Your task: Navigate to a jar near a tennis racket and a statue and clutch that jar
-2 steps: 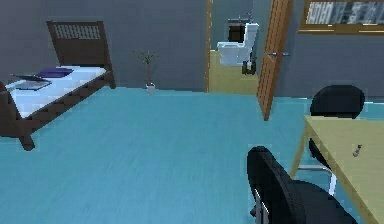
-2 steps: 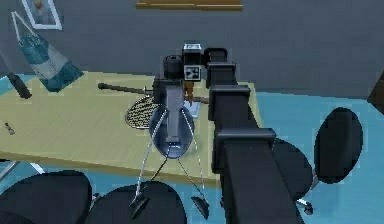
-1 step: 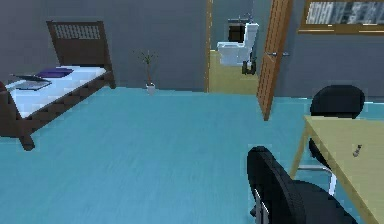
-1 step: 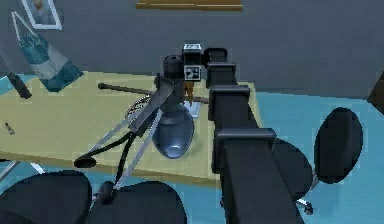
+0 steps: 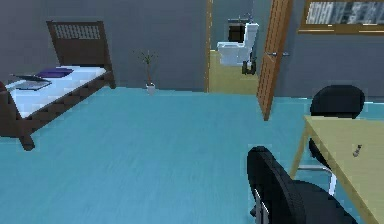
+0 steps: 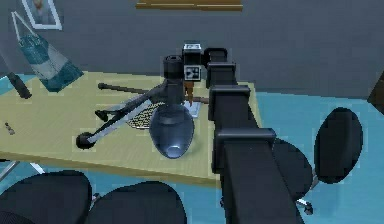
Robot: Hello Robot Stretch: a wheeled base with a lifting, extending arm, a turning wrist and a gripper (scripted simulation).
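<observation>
The jar (image 6: 172, 133) looks smooth and breakable; grab its thin top gently. Cannot tell if the pincer (image 6: 177, 94) holds anything.

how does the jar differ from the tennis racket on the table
The jar is a rounded, glossy grey body standing up; the tennis racket is long and thin, lying flat. The jar is solid-looking; the racket's head is open netting. Both sit on the wooden table, next to each other.

A bed (image 5: 60, 85) stands at left, what seems a toilet (image 5: 238, 48) beyond the open door (image 5: 272, 55), a black chair (image 5: 285, 195) beside a table (image 5: 350, 150).
</observation>
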